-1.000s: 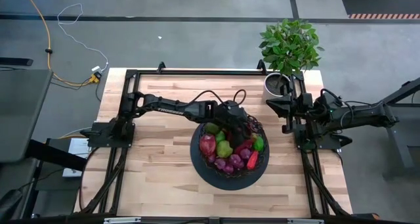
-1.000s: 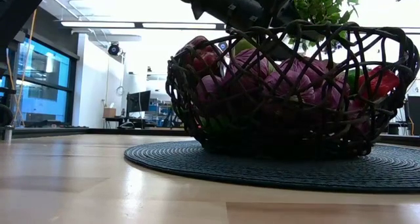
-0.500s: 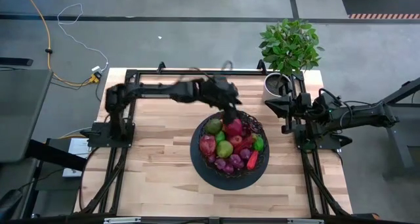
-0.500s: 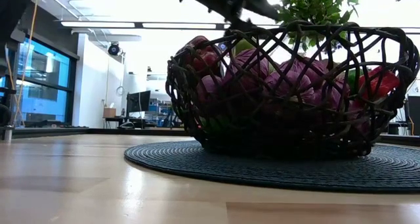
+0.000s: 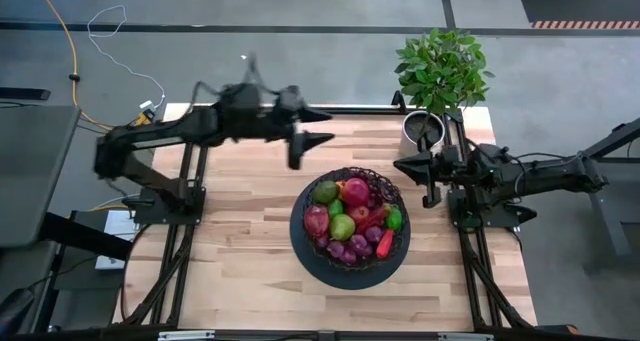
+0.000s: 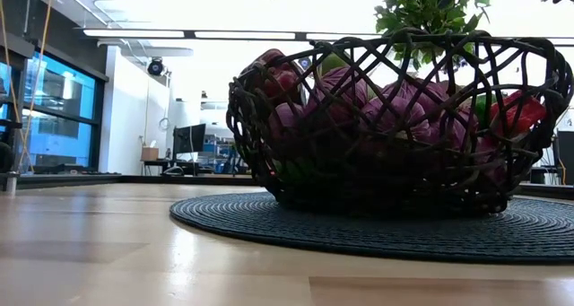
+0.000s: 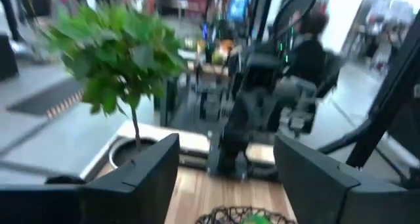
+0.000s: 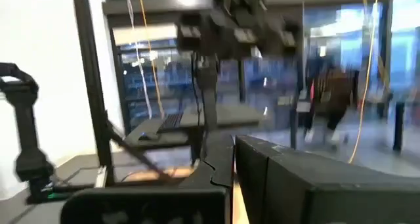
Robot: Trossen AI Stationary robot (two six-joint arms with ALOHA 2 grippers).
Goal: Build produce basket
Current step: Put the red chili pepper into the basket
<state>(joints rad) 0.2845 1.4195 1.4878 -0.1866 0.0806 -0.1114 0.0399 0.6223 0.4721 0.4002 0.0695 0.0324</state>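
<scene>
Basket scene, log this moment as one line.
left gripper: open, empty, raised clear of basket | right gripper: raised just right of basket, starting to move | produce: in basket

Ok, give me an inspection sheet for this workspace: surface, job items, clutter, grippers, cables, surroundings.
Surface: light wooden table with a round dark mat under the basket.
Job items: basket stands on the mat, filled with produce: red and green fruit, purple grapes, a red pepper.
Clutter: potted plant at the table's far right corner.
Grippers: left gripper open, empty, raised over the table's far side, clear of the basket; right gripper closed, empty, starting to move just right of the basket.
Cables: yellow cable and white cable on the floor beyond the table's left side.
Surroundings: grey floor; bright room with windows behind; a person in the left wrist view.
</scene>
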